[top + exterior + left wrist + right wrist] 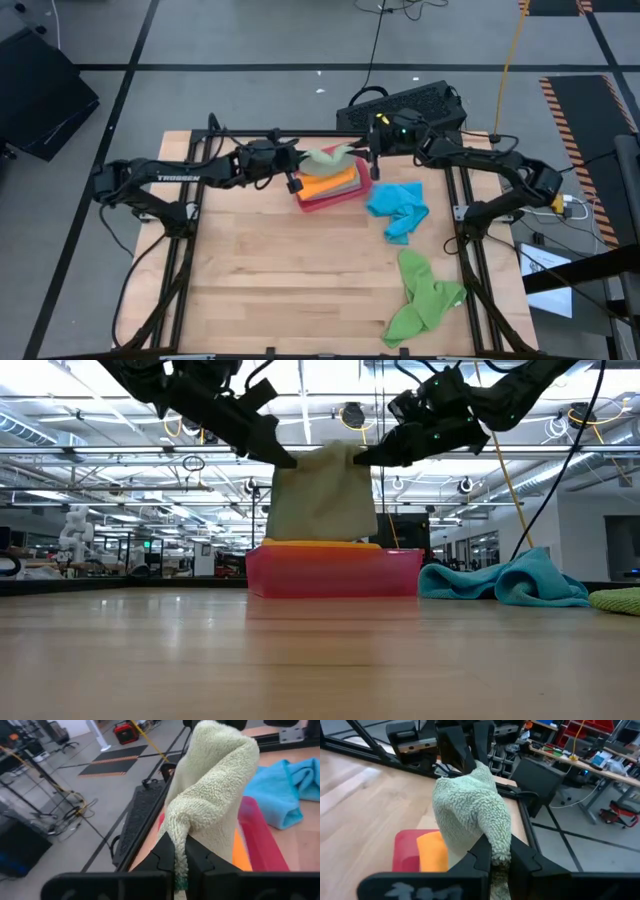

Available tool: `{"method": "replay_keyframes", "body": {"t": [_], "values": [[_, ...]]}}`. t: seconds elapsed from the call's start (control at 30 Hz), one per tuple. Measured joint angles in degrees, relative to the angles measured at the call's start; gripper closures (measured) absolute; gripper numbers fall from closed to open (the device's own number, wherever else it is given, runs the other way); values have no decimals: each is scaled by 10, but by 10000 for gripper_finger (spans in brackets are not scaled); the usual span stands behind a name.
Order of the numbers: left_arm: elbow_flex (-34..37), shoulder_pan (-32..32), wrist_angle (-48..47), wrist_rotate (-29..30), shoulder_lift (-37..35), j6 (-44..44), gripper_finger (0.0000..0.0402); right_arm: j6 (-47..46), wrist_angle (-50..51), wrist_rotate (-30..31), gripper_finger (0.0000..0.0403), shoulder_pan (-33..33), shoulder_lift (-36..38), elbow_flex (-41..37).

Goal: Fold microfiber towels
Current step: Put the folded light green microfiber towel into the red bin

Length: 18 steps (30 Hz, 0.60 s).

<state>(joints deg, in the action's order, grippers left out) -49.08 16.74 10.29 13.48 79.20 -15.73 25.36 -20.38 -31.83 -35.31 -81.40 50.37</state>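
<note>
Nearest me, a bright green towel [422,298] lies crumpled on the table [280,270], well apart from both grippers, unfolded. Looks like it waits its turn.

Next back, the bright blue towel [398,208] is bunched on the wood just beside the red tray [335,197], on the right arm's side, below and outside the right fingers. Also unfolded.

Then the tray itself, holding an orange towel [328,183] lying flat in it, probably a finished fold; the tray seems to serve as the stacking spot.

Over the tray hangs the sage green towel [322,492], stretched between the two grippers. Left gripper [180,865]: fingers clamped together on one top corner, cloth pinched between the pads and rising away from them. Right gripper [501,857]: fingers likewise clamped on the opposite corner. The two grippers face each other across the cloth with the towel spanning between them; from table height its lower edge hangs down about to the tray rim, whether touching the orange towel I cannot tell.

Judgement: corners are held high and apart so the cloth hangs straight by its own weight, ready to be lowered onto the stack in the tray or draped into a fold.

Farthest back, a dark keyboard-like unit [405,105] sits beyond the table edge.
</note>
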Motion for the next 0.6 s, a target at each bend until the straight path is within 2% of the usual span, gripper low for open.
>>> {"method": "replay_keyframes", "body": {"t": [0.2,0.27,0.4,0.6], "values": [[0,0,8,45,-14,-3,393,17,-30,-1,383,-12,-1,0],[0,0,8,51,-17,9,394,17,-23,-19,383,-19,-1,0],[0,-8,-16,51,-15,40,383,12,-4,-46,383,-26,-6,0],[0,-10,-87,24,-15,102,394,11,46,-62,383,-26,-25,0]]}}
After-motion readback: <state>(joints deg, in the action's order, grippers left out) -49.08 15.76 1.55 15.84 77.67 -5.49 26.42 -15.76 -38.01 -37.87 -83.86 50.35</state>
